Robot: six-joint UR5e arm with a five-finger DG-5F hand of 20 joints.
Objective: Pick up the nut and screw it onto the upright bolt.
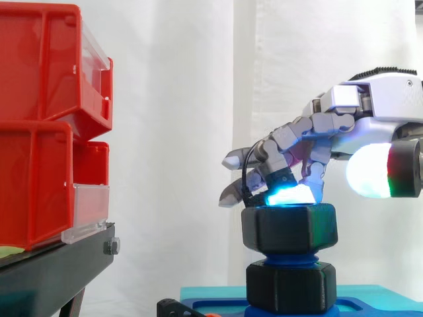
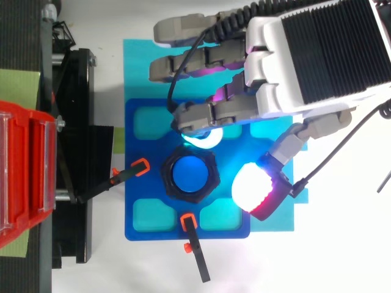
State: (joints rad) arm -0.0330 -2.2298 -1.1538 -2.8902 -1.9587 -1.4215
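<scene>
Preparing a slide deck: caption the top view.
Black hex nut sits on the upright blue bolt while the hand's fingers are near it.

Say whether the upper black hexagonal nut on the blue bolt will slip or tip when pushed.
Probably stiff: the upper black hexagonal nut looks like matte plastic. Seated level on the blue bolt, it should hardly tip. Its flat sides should resist slipping.

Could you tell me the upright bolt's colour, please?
Blue; the upright bolt shows best in the top view, ringed by a black hexagonal nut.
</scene>
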